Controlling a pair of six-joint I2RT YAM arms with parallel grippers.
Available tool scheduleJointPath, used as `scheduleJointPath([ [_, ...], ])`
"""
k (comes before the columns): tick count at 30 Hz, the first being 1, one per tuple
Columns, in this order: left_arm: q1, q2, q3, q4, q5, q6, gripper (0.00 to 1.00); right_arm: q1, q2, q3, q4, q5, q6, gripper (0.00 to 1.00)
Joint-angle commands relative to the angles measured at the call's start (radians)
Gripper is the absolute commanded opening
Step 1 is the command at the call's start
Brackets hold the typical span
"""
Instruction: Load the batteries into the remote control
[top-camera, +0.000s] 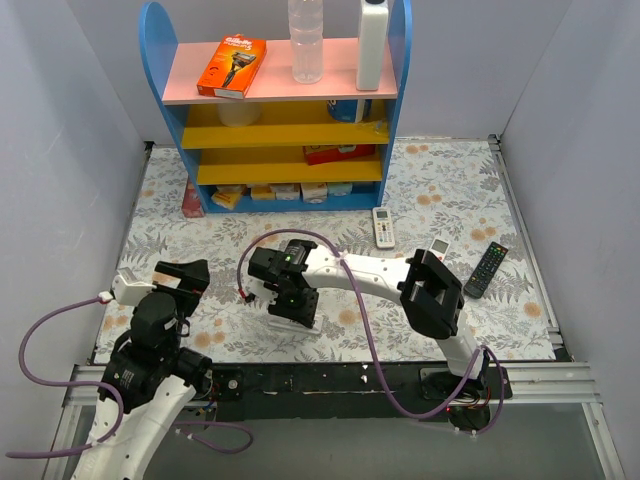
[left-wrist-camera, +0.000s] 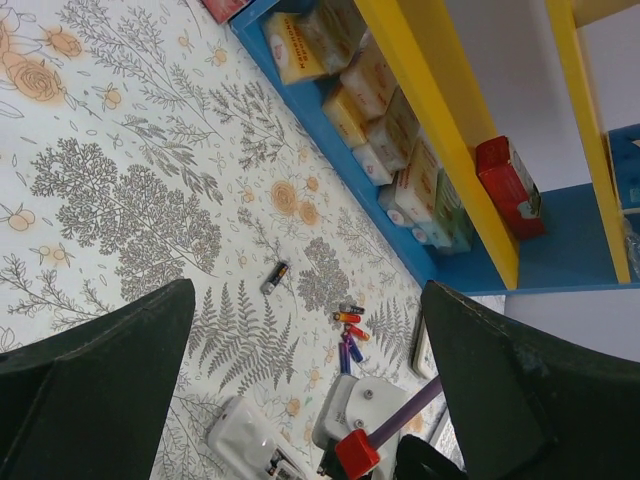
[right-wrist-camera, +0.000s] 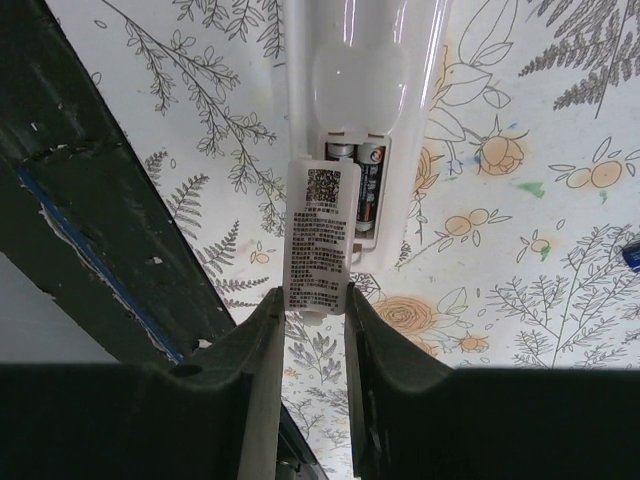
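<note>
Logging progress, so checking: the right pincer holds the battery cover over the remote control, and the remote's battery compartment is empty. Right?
Not quite. The right pincer does hold the battery cover over the remote control, but the compartment is not empty: the right wrist view shows batteries seated in it.

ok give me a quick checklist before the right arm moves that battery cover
1. batteries seated in the remote control bay: ok, two show.
2. right gripper pinching the battery cover: ok.
3. cover lined up over the bay: not ok, offset to one side, bay partly uncovered.
4. battery polarity: cannot tell.
5. left gripper open, apart from the remote: ok.
</note>
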Motion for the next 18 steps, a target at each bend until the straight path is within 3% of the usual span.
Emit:
scheduleJointPath([
  [1,0.003,-0.013,0.005,0.029,-0.036,0.078,0.98,0.011,0.024,0.063,-0.036,0.028,0.012,0.01],
  [18,0.003,-0.001,-0.007,0.070,0.015,0.125,0.98,0.017,0.061,0.090,-0.058,0.062,0.055,0.01],
])
